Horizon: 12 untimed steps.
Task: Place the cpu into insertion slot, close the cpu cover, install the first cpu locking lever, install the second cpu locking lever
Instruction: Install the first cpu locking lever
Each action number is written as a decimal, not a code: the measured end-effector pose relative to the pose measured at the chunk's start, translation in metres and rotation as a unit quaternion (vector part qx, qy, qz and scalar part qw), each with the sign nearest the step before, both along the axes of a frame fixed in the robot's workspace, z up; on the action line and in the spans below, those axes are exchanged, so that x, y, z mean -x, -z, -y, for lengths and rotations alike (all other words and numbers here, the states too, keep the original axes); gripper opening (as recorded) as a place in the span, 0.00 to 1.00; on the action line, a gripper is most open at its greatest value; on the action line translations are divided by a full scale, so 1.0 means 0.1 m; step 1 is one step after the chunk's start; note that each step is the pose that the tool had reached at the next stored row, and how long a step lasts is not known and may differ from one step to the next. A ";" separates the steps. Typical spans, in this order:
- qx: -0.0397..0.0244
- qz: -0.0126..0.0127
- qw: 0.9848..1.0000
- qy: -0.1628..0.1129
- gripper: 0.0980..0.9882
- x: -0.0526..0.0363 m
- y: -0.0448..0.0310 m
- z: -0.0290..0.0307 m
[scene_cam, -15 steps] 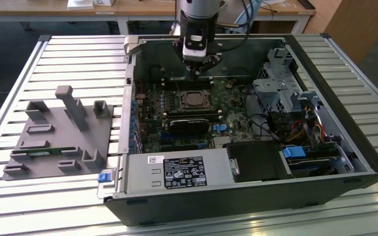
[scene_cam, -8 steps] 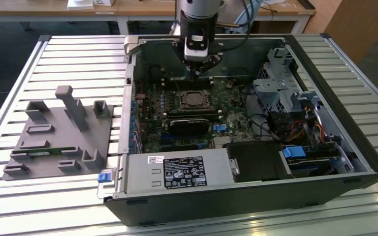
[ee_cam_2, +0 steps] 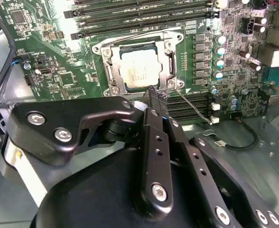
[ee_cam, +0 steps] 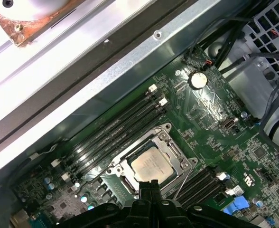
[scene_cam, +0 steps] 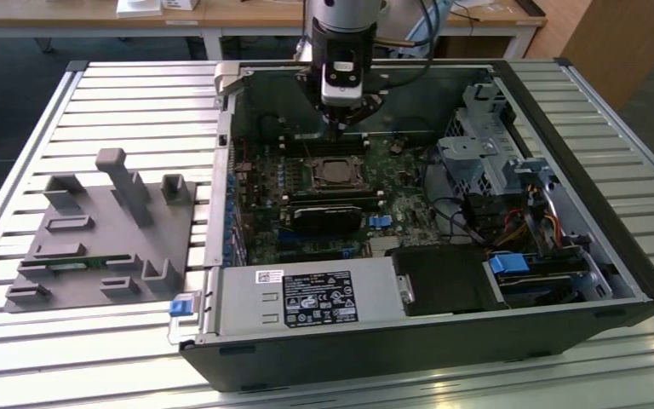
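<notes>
Inside the black metal computer case (scene_cam: 441, 341), the black gripper (ee_cam_2: 156, 95) is hovering.
Its fingers are pinching shut; the silver-grey square cpu (ee_cam_2: 138, 71) is sitting in the silver-rimmed insertion slot (ee_cam_2: 112, 76) under the thin silver cpu cover (ee_cam_2: 170, 64).

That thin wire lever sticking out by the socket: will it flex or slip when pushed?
The lever looks like thin bare wire, so it probably springs slightly. Its smooth round metal may let the tool slide off.

Silver slatted aluminium worktable (scene_cam: 111, 94): carried soft glare along its near edge. Light wooden desk (scene_cam: 248, 15) on pale legs: stood beyond the far edge. Brown wooden panel (scene_cam: 622, 43): stood off the far corner. Dark grey floor (scene_cam: 9, 64): lay between them.
</notes>
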<state>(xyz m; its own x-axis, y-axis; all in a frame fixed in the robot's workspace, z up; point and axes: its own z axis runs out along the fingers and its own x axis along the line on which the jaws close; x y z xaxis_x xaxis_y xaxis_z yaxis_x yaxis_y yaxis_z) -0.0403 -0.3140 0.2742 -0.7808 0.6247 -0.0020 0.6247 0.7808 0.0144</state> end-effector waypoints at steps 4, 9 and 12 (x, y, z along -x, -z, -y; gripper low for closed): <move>0.000 0.000 1.000 -0.010 0.01 0.000 0.000 0.000; 0.000 0.000 1.000 -0.024 0.01 0.000 0.000 0.000; 0.000 0.000 1.000 -0.032 0.01 0.000 0.000 0.000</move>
<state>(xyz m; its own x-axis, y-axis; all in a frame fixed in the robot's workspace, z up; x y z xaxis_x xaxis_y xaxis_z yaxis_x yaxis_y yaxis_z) -0.0403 -0.3140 0.2742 -0.8187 0.5742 -0.0020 0.5741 0.8186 0.0143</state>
